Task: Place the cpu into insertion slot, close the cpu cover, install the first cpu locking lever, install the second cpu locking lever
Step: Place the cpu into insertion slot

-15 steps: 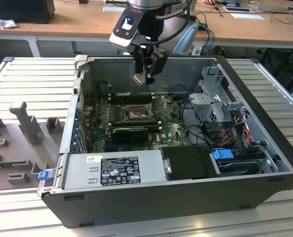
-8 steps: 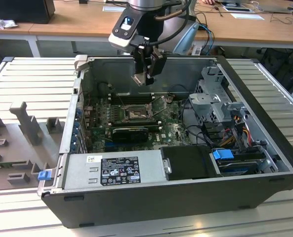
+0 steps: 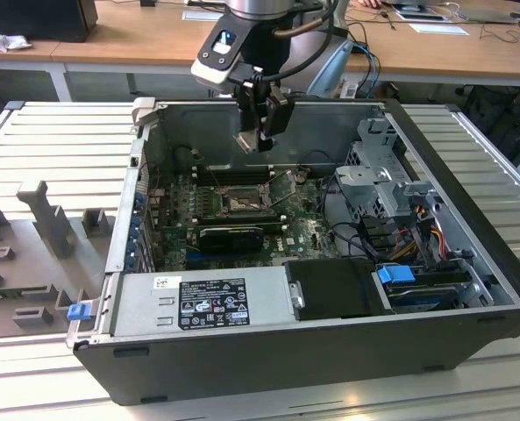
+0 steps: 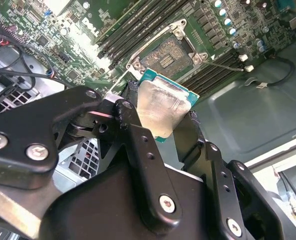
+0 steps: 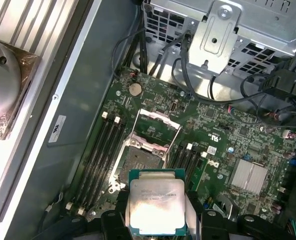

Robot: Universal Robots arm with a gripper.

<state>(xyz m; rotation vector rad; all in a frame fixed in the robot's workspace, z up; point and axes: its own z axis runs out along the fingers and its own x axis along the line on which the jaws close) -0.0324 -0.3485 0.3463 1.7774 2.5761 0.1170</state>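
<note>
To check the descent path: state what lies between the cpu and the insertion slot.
Nothing: in both wrist views the stretch from the cpu in the tool to the insertion slot is bare.

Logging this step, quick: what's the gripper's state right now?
Gripper: fingers shut on the cpu, which is not yet in the insertion slot.

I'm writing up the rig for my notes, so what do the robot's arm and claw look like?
The claw is matte black metal: jointed link fingers pinned with silver screws. In the exterior view the wrist housing is pale grey with a blue spot, and black cables loop beside it.
</note>
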